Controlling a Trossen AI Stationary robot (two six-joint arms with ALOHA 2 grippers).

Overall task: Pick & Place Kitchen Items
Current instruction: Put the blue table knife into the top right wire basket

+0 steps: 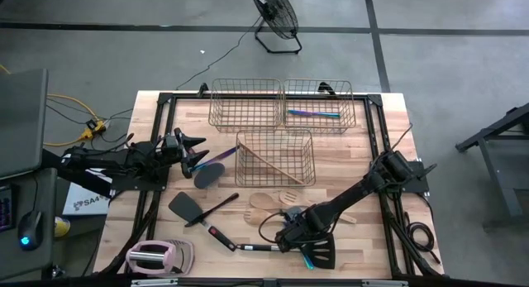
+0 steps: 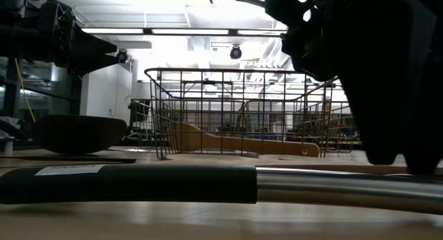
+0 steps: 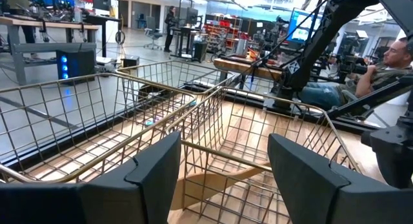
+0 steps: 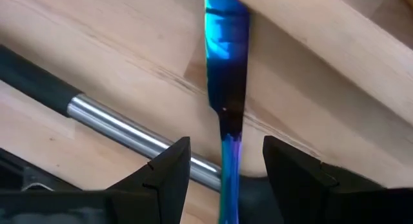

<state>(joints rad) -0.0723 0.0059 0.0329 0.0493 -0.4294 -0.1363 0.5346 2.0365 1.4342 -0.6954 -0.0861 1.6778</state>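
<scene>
Right gripper (image 4: 222, 162): fingers parted astride iridescent utensil (image 4: 224, 75), contact unclear; its far end cut off | Left gripper (image 3: 222, 166): open, empty; facing wire basket (image 3: 193, 108)

I see the right end effector (image 4: 226, 162) low among crowded utensils: iridescent knife (image 4: 224, 69) between its fingers, steel-handled spatula (image 1: 273, 246) alongside, wooden spoons (image 1: 269, 201) just behind. Bare bench (image 1: 165, 113) (back left corner) is free; the middle wire basket (image 1: 275, 157) blocks the centre.
</scene>
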